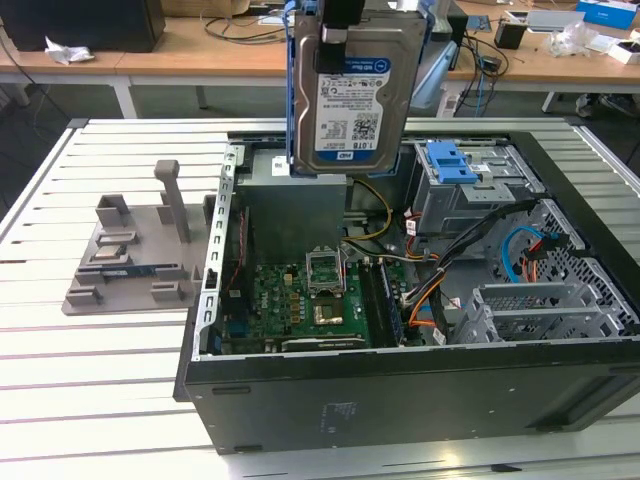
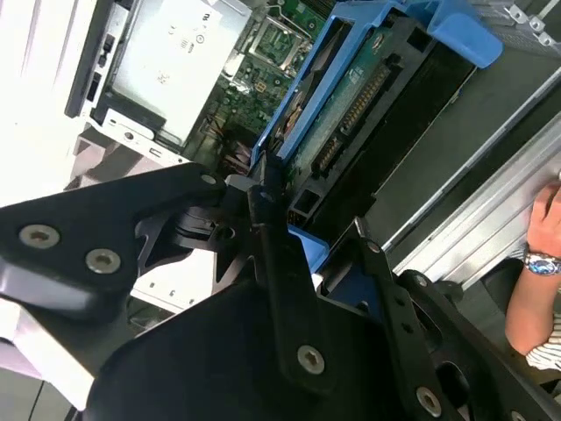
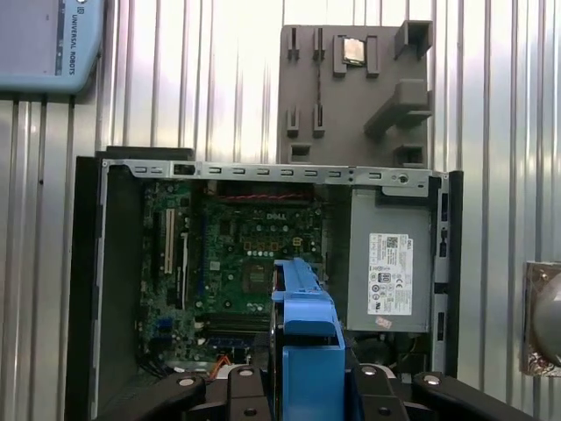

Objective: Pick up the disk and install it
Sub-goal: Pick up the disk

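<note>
The hand (image 2: 305, 230) is clamped on the disk (image 1: 350, 90), which hangs upright at the top centre of the exterior view, above the open computer case (image 1: 400, 400). The case sits on the slatted worktop (image 1: 100, 380).

Angled down across the open computer case (image 1: 400, 400) in the exterior view, the disk (image 1: 350, 90) near the lens at upper centre. Straight down from high in the first wrist view; tight along the disk in the second. Shared by all: the motherboard (image 1: 290, 295).

Black jaws; silver screw heads (image 2: 103, 260)
</note>
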`<state>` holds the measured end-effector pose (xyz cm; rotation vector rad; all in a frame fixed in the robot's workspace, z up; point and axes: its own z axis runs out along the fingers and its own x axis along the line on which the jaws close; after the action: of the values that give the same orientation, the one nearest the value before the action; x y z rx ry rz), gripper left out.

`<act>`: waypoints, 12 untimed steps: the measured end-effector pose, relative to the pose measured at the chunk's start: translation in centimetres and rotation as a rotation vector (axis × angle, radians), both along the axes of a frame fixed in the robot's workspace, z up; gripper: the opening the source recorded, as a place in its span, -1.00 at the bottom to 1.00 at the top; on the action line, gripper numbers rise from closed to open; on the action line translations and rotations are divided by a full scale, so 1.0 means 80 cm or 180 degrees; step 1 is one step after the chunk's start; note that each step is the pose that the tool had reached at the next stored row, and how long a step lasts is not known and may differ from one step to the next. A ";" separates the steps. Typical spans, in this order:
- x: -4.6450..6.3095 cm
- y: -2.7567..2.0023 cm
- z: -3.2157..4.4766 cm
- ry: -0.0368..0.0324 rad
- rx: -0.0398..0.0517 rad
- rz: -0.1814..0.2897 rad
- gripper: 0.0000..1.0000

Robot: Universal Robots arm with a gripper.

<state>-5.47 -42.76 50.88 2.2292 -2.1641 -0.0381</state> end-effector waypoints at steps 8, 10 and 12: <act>0.000 -0.0222 -0.0001 0.0000 0.0000 0.0000 -0.26; 0.000 -0.0262 -0.0002 0.0000 0.0000 0.0000 -0.26; 0.000 -0.0297 -0.0004 0.0000 0.0000 0.0000 -0.26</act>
<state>-5.46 -45.14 50.84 2.2293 -2.1642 -0.0381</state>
